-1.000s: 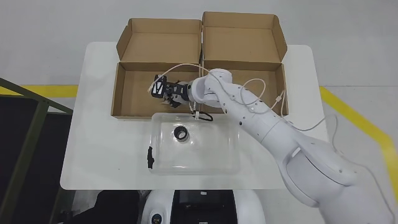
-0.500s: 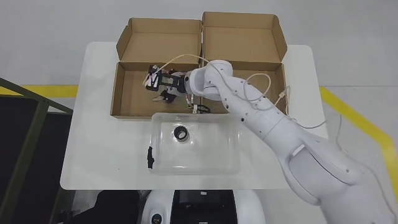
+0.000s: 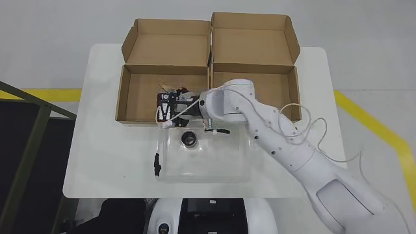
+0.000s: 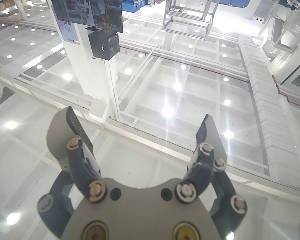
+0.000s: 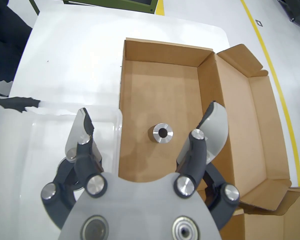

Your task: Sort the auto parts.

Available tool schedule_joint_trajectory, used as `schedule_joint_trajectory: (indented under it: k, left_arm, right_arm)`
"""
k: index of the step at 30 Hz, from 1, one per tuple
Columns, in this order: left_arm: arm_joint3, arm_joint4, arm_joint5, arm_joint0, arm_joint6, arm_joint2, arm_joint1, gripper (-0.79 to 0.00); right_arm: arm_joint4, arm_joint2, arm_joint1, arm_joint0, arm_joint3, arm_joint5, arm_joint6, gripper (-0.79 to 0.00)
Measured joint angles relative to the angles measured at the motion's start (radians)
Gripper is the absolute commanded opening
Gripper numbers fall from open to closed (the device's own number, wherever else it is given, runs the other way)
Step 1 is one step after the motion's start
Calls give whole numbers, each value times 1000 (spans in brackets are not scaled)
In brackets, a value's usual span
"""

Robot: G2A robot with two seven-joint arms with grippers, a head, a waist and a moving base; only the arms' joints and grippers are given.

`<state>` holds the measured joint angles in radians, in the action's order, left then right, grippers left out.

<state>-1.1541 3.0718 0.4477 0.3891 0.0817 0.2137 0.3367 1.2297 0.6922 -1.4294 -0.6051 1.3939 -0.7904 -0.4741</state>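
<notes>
One steel bushing (image 5: 162,132) sits on the floor of the left cardboard box (image 5: 165,88), below the right tool (image 5: 150,109), jaws apart. Best rise clear of the box wall, then swing toward 5 o'clock for the ring (image 3: 189,139) in the clear bin (image 3: 221,164).

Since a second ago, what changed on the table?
The right gripper went farther into the left cardboard box, then pulled back toward the clear bin. Its fingers now stand open, and a metal bushing lies free on the box floor; the earlier frames don't show whether it was held. The ring in the bin stayed put.
</notes>
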Motion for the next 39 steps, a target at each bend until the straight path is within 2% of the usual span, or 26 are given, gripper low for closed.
schedule_joint_trajectory:
  k: [8, 17, 28, 39]
  left_arm:
    - [0, 0, 0, 0, 0, 0, 0, 0]
    - [0, 0, 0, 0, 0, 0, 0, 0]
    - [0, 0, 0, 0, 0, 0, 0, 0]
    - [0, 0, 0, 0, 0, 0, 0, 0]
  right_arm:
    - [24, 83, 61, -174, 207, -116, -55, -62]
    - [95, 122, 100, -295, 303, -170, -66, -43]
    - [163, 120, 114, -329, 265, -164, -20, -62]
    - [174, 83, 106, -289, 162, -151, 21, -95]
